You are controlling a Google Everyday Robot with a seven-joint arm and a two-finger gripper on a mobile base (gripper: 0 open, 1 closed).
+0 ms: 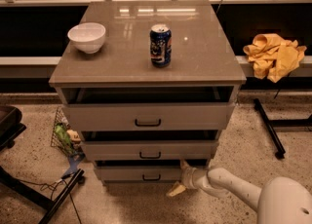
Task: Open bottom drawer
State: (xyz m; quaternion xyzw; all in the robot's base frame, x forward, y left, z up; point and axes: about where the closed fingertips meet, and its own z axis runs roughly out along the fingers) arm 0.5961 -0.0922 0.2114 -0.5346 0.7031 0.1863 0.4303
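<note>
Camera view: a grey-beige cabinet with a glossy flat top (207, 57) stands on a speckled floor and carries three drawers stacked one above another. The bottom drawer (129, 173), the lowest and shallowest front with a small black bar handle (151, 177), sits under the front edge of the top, with a dark gap showing above its front. The middle drawer (112, 150) and the taller top drawer (97, 117) also show dark gaps above their fronts.

The robot's cream two-finger gripper (178, 177) is low at the right end of the bottom drawer's front, below the top's front-right corner, on a white arm (234, 187) reaching in from the lower right. Its fingers are spread apart, one tip up by the drawer front's upper edge and the other down near the floor, with nothing between them; whether they touch the drawer cannot be told.

A white round bowl (87, 37) stands near the top's left edge. A blue drinks can (160, 46) stands upright near the middle. A crumpled yellow cloth (274, 55) lies on a ledge beyond the right edge.
</note>
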